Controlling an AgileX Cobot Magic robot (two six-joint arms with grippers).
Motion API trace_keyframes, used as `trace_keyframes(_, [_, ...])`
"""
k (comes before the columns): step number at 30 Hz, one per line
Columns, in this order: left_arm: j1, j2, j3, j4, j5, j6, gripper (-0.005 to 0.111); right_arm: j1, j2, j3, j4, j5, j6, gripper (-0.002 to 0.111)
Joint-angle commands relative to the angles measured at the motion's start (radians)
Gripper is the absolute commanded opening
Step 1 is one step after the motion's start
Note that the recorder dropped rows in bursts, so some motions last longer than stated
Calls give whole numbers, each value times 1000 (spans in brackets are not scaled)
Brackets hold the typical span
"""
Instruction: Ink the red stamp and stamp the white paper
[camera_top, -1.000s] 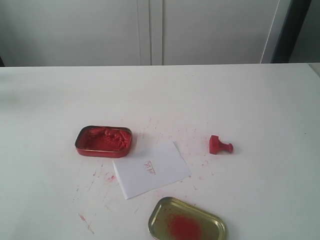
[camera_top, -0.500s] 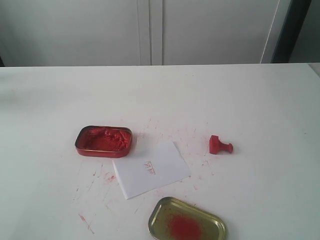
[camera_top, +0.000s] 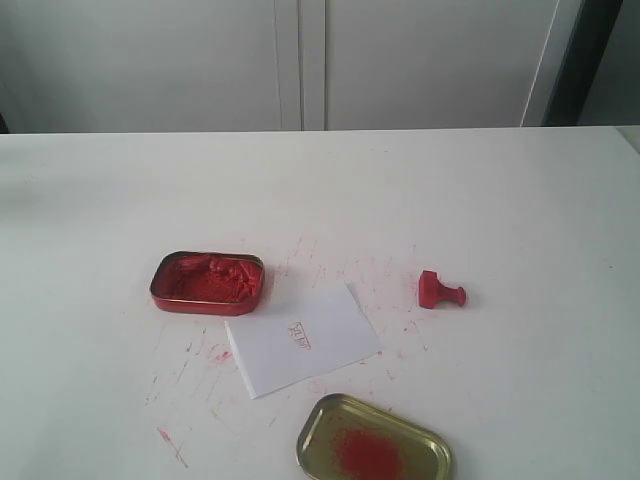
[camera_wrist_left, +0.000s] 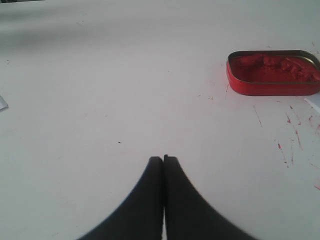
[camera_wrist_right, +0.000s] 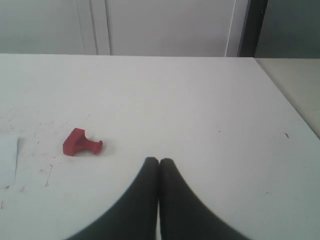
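The red stamp (camera_top: 440, 291) lies on its side on the white table, right of the white paper (camera_top: 301, 338), which carries a small red imprint. In the right wrist view the red stamp (camera_wrist_right: 81, 143) rests apart from my right gripper (camera_wrist_right: 159, 161), which is shut and empty. My left gripper (camera_wrist_left: 163, 159) is shut with nothing in it, well away from the red tin of ink paste (camera_wrist_left: 273, 72). Neither gripper shows in the exterior view.
The open red ink tin (camera_top: 208, 281) sits left of the paper. A gold lid (camera_top: 374, 443) with a red smear lies at the front edge. Red ink specks dot the table (camera_top: 120, 200). White cabinet doors (camera_top: 300, 60) stand behind.
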Motion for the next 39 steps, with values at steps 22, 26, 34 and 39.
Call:
trace_keyframes(22, [2,-3,5,-6,1,-1,0,-2,-6,80,2,-50,-7,0])
trace_keyframes(26, [2,-3,5,-6,1,-1,0,-2,-6,80,2,-50,-7,0])
trace_keyframes(34, [2,-3,5,-6,1,-1,0,-2,-6,80,2,-50,-7,0])
trace_keyframes(39, [2,-3,5,-6,1,-1,0,-2,-6,80,2,-50,-7,0])
